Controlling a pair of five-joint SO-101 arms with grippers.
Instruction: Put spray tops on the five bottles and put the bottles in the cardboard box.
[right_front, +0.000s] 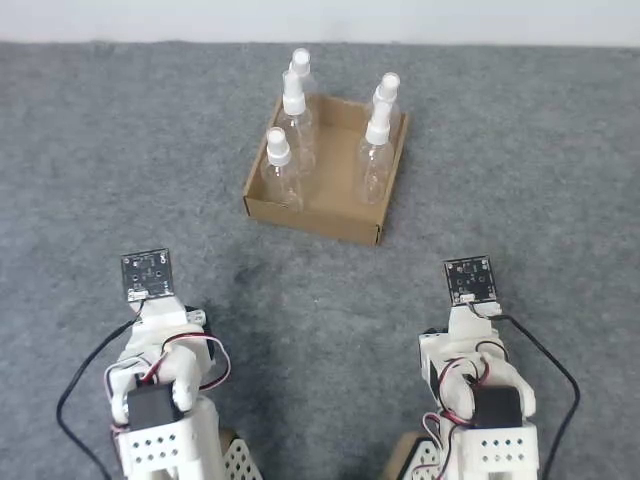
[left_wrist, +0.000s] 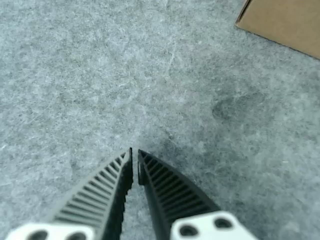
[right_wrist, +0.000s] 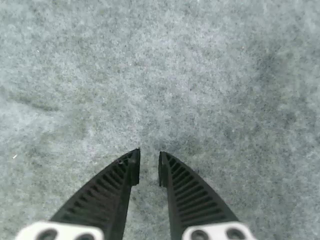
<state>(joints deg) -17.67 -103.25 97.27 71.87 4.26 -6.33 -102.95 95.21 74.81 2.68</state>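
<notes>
High view: the cardboard box (right_front: 312, 218) sits on the grey felt worktop (right_front: 100, 150), towards its far side. All 5 bottles (right_front: 281, 182) stand upright inside it, 3 along one side wall and 2 along the other, with bare box floor between the 2 groups. Each carries one of the white spray tops (right_front: 278, 148). The left arm (right_front: 160, 385) and right arm (right_front: 480, 395) sit at the near edge, well apart from the box and from each other.

Left wrist view: the left claw (left_wrist: 135, 154) hangs over bare felt with its 2 ribbed fingers drawn almost together, only a thin slit between the tips, and nothing held. A corner of the cardboard box (left_wrist: 285, 20) shows farther off, apart from the claw.

Right wrist view: the right claw (right_wrist: 149, 159) is also over bare felt. Its tips stand a narrow gap apart, and it grips nothing.
</notes>
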